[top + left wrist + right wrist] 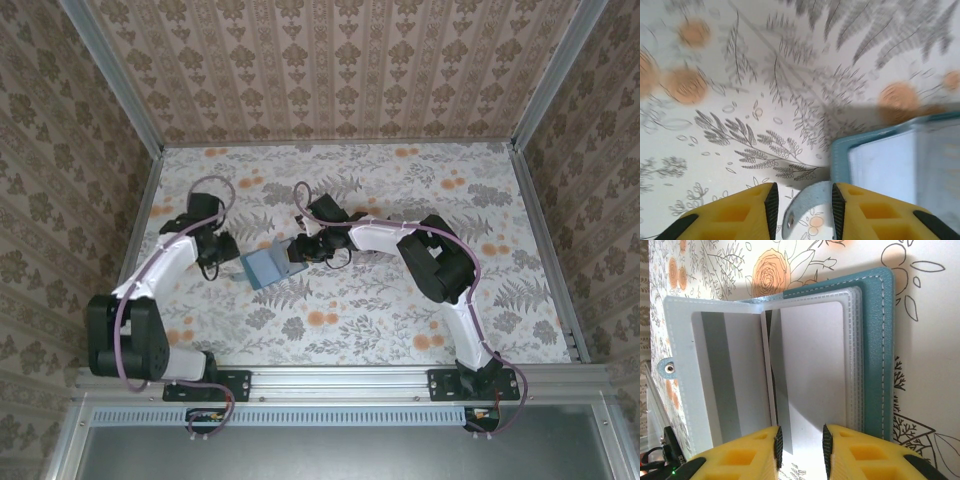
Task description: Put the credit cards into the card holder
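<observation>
Card holder (266,267): found lying open on the tabletop (400,320), and taken as the reference for all positions below. In the right wrist view the teal cover is seen beneath a stack of clear sleeves (852,355), with one sleeve leaf raised roughly on edge near the middle of the holder.

Cards (812,365): pale cards with a dark grey stripe are seen inside the sleeves, one on either side of the raised leaf. Both are seated within the holder.

Strap (807,210): the teal closure strap with its metal snap is seen projecting from the holder's edge and lying on the tabletop.

Left gripper (802,200): positioned just beside the holder, on its strap side. The fingers are held apart, with the strap lying in the gap between them; clear space is seen between the strap and one pad.

Right gripper (801,437): positioned at the holder's opposite side, over the open sleeves. The fingers are held apart, and the pale sleeve face is visible through the gap. The foot of the raised leaf is seen at the inner edge of one pad.
</observation>
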Robot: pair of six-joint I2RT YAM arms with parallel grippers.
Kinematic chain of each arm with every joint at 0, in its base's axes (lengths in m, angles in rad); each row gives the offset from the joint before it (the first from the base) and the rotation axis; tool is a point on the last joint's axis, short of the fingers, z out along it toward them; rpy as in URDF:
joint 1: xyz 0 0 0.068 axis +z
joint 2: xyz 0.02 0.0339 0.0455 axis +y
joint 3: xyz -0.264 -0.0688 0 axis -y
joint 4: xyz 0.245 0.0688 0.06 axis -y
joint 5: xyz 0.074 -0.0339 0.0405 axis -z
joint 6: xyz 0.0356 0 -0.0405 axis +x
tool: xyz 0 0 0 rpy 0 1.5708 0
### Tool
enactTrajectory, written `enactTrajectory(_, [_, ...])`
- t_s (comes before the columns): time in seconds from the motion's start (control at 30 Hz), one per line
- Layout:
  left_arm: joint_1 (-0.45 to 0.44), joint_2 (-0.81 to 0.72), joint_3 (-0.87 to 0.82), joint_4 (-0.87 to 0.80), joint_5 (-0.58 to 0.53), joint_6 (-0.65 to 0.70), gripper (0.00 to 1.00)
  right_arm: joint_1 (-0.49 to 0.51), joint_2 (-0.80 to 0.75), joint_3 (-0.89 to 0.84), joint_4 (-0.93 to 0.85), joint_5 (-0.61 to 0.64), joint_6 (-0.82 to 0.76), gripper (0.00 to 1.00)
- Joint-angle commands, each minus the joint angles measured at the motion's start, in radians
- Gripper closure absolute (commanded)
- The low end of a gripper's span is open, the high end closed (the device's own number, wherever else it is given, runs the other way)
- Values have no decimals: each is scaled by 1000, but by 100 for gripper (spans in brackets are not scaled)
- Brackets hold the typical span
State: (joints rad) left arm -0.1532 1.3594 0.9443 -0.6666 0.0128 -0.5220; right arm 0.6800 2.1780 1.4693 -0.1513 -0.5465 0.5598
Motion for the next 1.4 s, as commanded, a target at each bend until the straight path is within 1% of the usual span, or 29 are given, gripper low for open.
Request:
enactTrajectory(0.0, [8,-65,37,-67,-3,13,64,7,13,20,-71,41,-20,68])
enactTrajectory(0.1, [-1,-104,18,-21,80,-20,64,7,11,20,-73,43,-20,68])
enactTrajectory(0.17, [-13,-123,-10,45,163,-48,64,7,10,22,-78,46,-21,68])
enactTrajectory(0.23, [-39,-125,-30,97,216,-77,65,6,-1,15,-71,54,-19,68])
enactTrajectory(0.37, [-84,-75,-67,185,268,-120,67,6,-29,6,-59,47,-11,67])
enactTrajectory(0.47, [-98,-5,-90,253,315,-144,70,4,-60,-1,-46,40,-3,67])
enactTrajectory(0.63, [-126,101,-91,313,324,-153,75,-6,-117,-14,-58,58,-15,67])
enactTrajectory(0.8, [-134,168,-87,340,324,-146,79,-23,-142,-40,-56,70,-15,66])
enactTrajectory(1.03, [-134,177,-86,335,319,-128,81,-55,-237,-104,-65,109,-37,66])
enactTrajectory(1.17, [-139,183,-77,366,351,-128,80,-83,-312,-141,-90,138,-59,65])
enactTrajectory(1.27, [-164,214,-41,367,361,-128,80,-102,-356,-176,-90,153,-64,65])
enactTrajectory(1.37, [-208,254,16,322,317,-112,80,-115,-386,-208,-90,166,-67,65])
